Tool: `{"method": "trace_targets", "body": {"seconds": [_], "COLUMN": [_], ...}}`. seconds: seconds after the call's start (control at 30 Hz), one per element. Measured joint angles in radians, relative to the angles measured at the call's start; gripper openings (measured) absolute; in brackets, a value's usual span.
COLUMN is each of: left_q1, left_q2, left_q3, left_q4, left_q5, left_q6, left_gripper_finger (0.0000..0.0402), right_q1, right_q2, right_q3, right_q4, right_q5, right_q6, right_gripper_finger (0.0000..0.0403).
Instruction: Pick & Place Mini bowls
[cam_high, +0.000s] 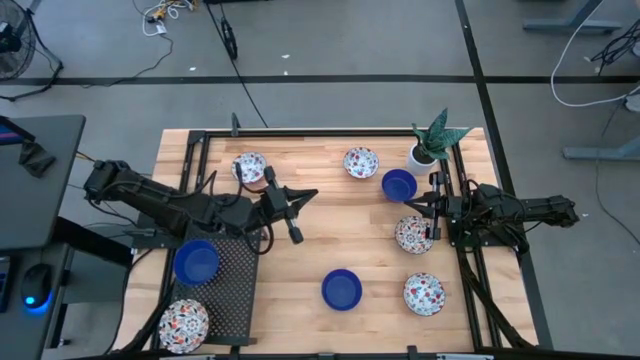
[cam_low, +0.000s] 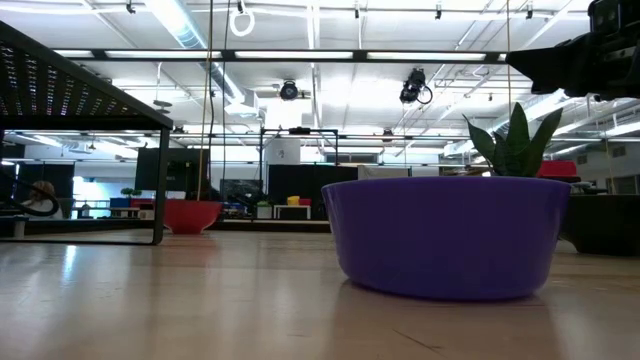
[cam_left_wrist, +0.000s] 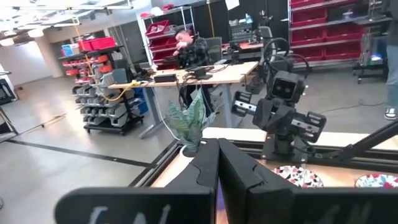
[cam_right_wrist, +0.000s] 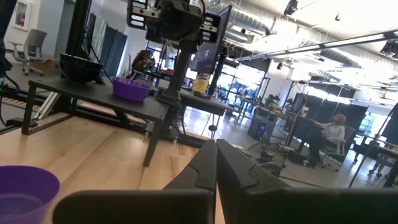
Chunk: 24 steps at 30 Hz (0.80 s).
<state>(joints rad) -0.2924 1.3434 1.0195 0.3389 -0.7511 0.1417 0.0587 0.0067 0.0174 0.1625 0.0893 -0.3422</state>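
Bowls: two sit on the black rack (cam_high: 228, 290) at the near left, one floral (cam_high: 184, 322), one blue (cam_high: 197, 261). By my count six wait on the tabletop (cam_high: 320, 240), nearest the blue one (cam_high: 341, 289). Left jaws (cam_high: 297, 212) and right jaws (cam_high: 432, 217) are both pressed together, empty, above the tabletop.

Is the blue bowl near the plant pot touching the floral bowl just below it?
Apart. In the high view, bare wood shows between the blue bowl beside the plant pot and the floral bowl.
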Motion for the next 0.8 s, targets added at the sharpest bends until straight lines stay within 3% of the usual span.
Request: {"method": "trace_targets", "body": {"seconds": [0.8], "left_q1": [0.0], "left_q2": [0.0], "left_q3": [0.0], "left_q4": [0.002], "left_q5": [0.015], "left_q6": [-0.017], "left_gripper_finger": [0.0012], "right_q1": [0.0], "right_q2": [0.0], "right_q3": [0.0], "right_q4": [0.0], "right_q5": [0.0], "right_q6": [0.0], "right_gripper_finger": [0.0009]}}
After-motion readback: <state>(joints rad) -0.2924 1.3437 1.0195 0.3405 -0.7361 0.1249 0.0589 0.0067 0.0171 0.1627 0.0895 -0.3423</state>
